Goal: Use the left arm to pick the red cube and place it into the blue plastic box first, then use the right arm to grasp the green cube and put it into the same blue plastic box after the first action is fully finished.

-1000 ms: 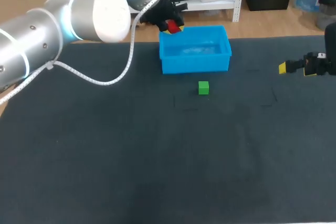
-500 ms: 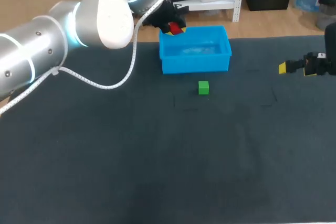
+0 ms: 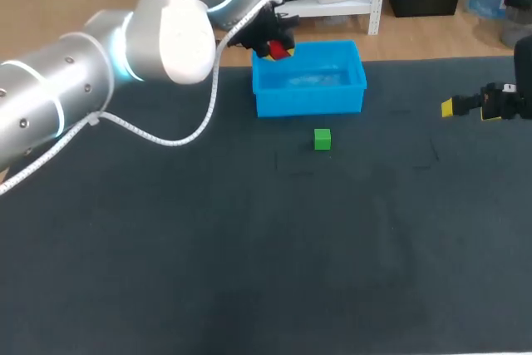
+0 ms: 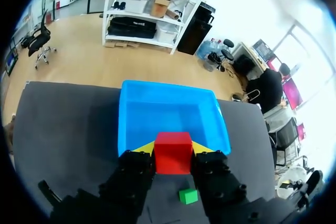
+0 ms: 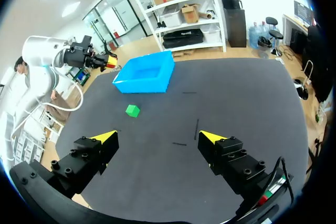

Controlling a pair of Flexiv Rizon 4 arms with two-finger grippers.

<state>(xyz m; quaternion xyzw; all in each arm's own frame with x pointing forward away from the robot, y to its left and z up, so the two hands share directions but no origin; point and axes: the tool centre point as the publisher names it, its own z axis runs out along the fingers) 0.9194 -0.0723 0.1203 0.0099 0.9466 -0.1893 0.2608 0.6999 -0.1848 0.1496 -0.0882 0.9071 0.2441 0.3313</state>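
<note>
One cube is nearing release: left gripper (image 4: pixel 173 148), clamping red cube (image 4: pixel 172 157), is edging over blue plastic box (image 3: pixel 309 99); right gripper (image 5: pixel 157 137) is idling wide open, empty.

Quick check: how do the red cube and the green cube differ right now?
The red cube is clamped in the left pincer; the green cube is free. The red cube is aloft at the box's corner; the green cube lies on the table near the box. Neither rests in the box; both are small cubes.
</note>
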